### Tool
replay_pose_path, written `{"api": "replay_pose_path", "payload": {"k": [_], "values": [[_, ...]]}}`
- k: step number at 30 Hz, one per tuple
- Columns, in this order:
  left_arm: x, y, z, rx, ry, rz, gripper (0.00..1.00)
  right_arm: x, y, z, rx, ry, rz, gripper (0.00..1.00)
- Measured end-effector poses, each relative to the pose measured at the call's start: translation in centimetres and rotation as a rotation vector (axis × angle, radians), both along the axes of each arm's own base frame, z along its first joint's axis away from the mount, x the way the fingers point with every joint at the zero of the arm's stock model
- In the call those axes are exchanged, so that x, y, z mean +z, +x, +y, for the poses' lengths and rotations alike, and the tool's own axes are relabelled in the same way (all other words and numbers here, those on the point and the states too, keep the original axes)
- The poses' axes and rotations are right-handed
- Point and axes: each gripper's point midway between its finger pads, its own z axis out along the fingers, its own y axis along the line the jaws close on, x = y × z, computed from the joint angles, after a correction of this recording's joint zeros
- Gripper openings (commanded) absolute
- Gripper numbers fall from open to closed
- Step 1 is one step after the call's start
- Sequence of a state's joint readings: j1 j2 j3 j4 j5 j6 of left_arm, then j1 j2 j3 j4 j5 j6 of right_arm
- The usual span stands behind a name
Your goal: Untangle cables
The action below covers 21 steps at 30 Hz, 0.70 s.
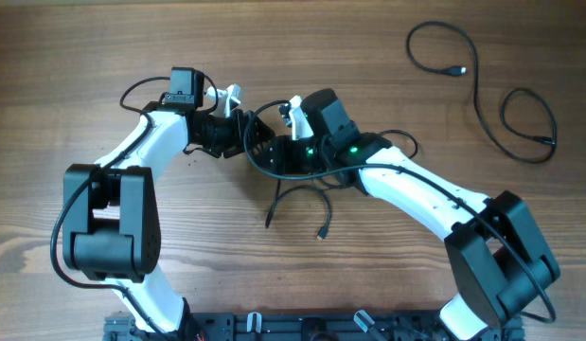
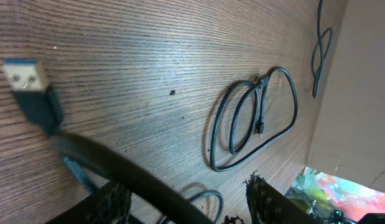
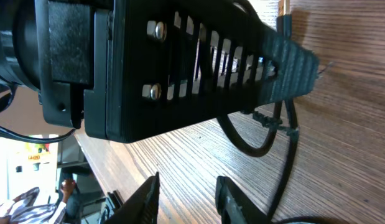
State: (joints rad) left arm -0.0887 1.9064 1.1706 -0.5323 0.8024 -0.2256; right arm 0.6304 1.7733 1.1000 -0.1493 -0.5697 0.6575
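The tangled black cables (image 1: 307,185) lie under both grippers at the table's middle, with loose ends trailing toward the front. My left gripper (image 1: 255,142) and right gripper (image 1: 274,159) meet tip to tip over the knot. In the left wrist view the jaws (image 2: 187,202) stand wide apart; a thick black cord (image 2: 117,165) runs across them, ending in a USB plug (image 2: 23,76). In the right wrist view the jaws (image 3: 189,199) are open over bare wood, with a black cable (image 3: 287,155) just to their right. The left gripper's body fills the top of that view.
A separate black cable (image 1: 482,90) lies looped at the back right, apart from the knot. The left wrist view shows a coiled cable (image 2: 254,118) lying flat and another cord (image 2: 320,50) near the table's edge.
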Motion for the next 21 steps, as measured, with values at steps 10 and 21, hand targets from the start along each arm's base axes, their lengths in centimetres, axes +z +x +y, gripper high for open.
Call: {"api": "replay_pose_path", "payload": {"k": [10,21], "values": [[0.0,0.1,0.0,-0.001,-0.001,-0.003,0.4,-2.8,0.8,-2.4,-0.119,-0.192,-0.021,1.0],[0.1,0.0,-0.1,-0.005,-0.01,-0.004,0.23,-3.5,-3.3,-0.2,-0.209,-0.167,0.24,0.56]]}}
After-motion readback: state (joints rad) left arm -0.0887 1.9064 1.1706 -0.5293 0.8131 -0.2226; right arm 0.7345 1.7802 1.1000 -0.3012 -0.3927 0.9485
